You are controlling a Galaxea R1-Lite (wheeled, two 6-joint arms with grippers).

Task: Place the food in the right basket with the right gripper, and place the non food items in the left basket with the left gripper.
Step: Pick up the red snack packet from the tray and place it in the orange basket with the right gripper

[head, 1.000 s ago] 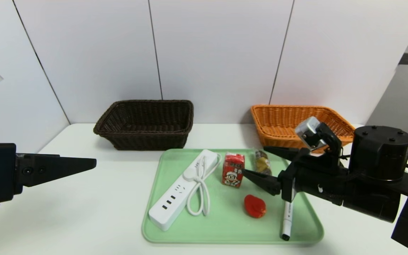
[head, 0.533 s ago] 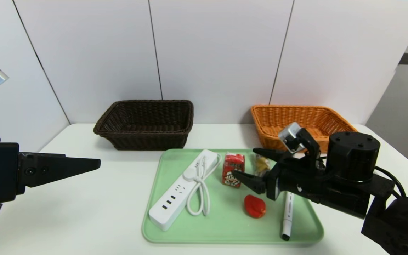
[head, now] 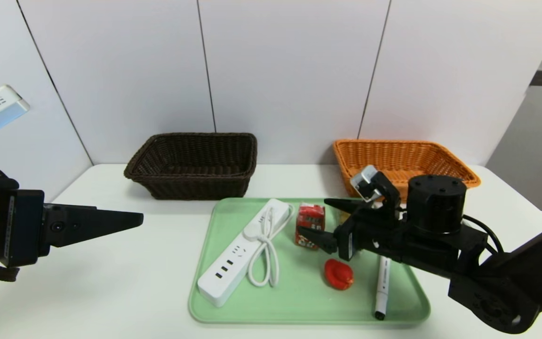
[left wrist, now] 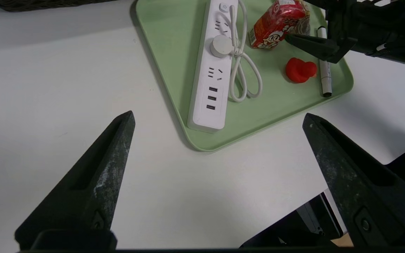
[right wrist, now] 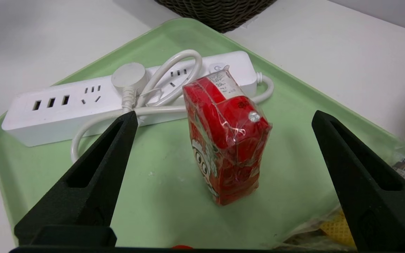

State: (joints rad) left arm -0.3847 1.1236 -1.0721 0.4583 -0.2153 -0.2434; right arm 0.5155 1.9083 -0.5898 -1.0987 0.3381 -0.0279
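Two open fingers of the right gripper reach toward the red carton on the tray in the head view; the left wrist view has the left gripper wide and empty; the right wrist view shows the carton upright between spread jaws, so centre and lower before squeezing gently!

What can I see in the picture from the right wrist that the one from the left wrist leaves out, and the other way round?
Only the right wrist view shows the snack packet's yellow part.
Only the left wrist view shows the white marker.
Both show the red drink carton, the white power strip, the green tray and part of the dark basket.
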